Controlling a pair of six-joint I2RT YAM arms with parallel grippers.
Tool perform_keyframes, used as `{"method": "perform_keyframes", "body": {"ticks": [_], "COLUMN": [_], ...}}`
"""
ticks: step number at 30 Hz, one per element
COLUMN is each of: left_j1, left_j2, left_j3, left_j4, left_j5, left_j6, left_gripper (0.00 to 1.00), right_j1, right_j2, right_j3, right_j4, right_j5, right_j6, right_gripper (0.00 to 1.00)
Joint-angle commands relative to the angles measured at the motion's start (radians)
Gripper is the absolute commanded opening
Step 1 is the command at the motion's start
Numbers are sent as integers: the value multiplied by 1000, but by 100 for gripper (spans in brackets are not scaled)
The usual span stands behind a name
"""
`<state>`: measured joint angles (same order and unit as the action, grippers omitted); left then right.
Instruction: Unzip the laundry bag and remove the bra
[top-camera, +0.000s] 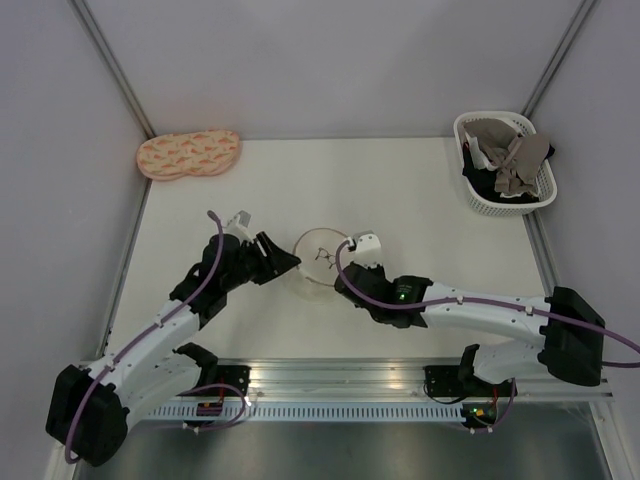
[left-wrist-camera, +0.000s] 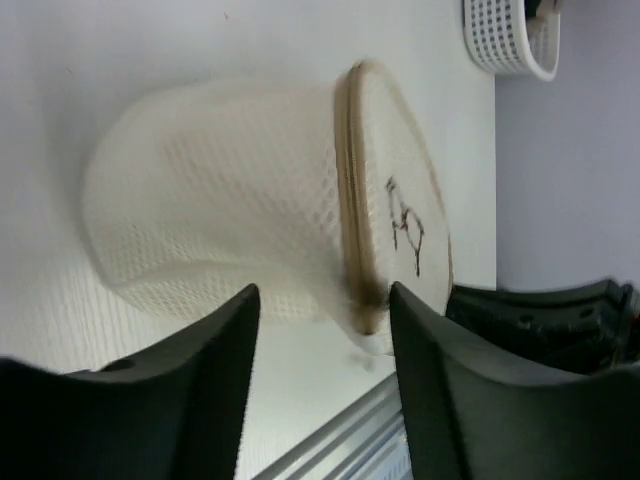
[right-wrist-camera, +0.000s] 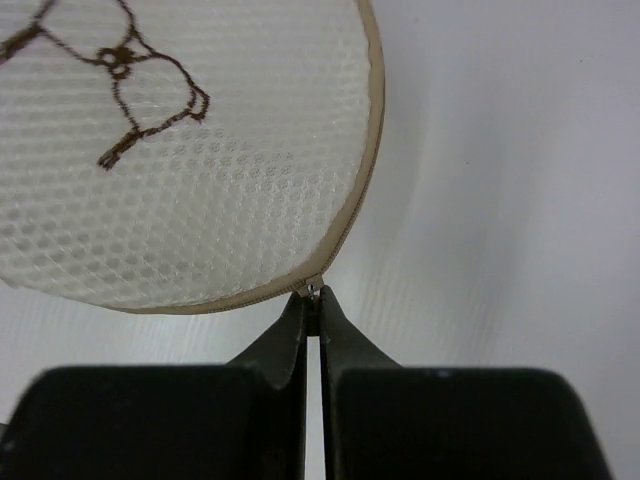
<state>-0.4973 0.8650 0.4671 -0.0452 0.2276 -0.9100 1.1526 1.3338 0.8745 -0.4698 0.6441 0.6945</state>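
R gripper (right-wrist-camera: 313, 303) was pinched fully shut on the zip pull (right-wrist-camera: 314, 289), right at its fingertips, on the edge of the laundry bag (top-camera: 322, 262). L gripper (left-wrist-camera: 325, 310) gaped wide w/ nothing held. The bag's mesh wall sat just ahead of its fingers (left-wrist-camera: 200, 380), in line w/ the gap; contact unclear. The bag lay btwn the two grippers. The bra wasn't visible, prob. inside, hidden by mesh.

Step judged: start of unzip. To do it well, L should close on the wall nr the rim as an anchor. R should then drag the pull along the tan zipper rim (right-wrist-camera: 372, 150), following the curve. A straight tug would likely just slide or spin the bag. Pull was tiny, so pinch had to hold tight.

Disc face w/ drawing (right-wrist-camera: 130, 70) pointed up off the table (top-camera: 230, 200). Drum axis approx upright. Being round, no real long axis in plan.
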Motion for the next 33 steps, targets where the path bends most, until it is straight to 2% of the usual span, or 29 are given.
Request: {"method": "perform_keyframes", "body": {"ticks": [1,2,4,5,8,12,16,20,22,26,30,32,33], "left_j1": [54,55,55,55,54,20,-55,-87,-93,-95,-95,-95,-96], "left_j2": [98,114,141,140,89,-23,-124,-249,-277,-238,-121,-95,-66], "left_j3": [96,117,143,172,218,205,98,-48,-108,-119,-68,-62,-61], "left_j4": [89,131,142,134,88,-1,-106,-122,-124,-122,-102,-30,-3], "left_j5": [-7,-4,-11,-22,-31,41,65,89,72,43,-10,-25,-25], "left_j6": [157,160,138,117,77,-67,-190,-332,-354,-342,-303,-297,-297], "left_gripper": [64,76,80,99,100,100,100,100,100,100,100,96,91], "right_j1": [-30,-30,-30,-31,-31,-30,-30,-30,-30,-31,-31,-31,-30], "right_j2": [-82,-99,-134,-148,-153,-121,-73,-7,16,79,103,107,105], "right_j3": [-58,-74,-81,-85,-91,-106,-112,-101,-85,-46,-19,-14,-15], "right_j4": [-75,-38,-15,11,77,186,325,477,531,551,557,551,551], "right_j5": [-1,-47,-82,-131,-216,-392,-548,-641,-692,-721,-736,-742,-744], "right_j6": [-76,-93,-105,-122,-150,-182,-193,-191,-188,-194,-199,-201,-201], "right_gripper": [0,0,0,1,1,0,0,0,0,0,0,1,0]}}
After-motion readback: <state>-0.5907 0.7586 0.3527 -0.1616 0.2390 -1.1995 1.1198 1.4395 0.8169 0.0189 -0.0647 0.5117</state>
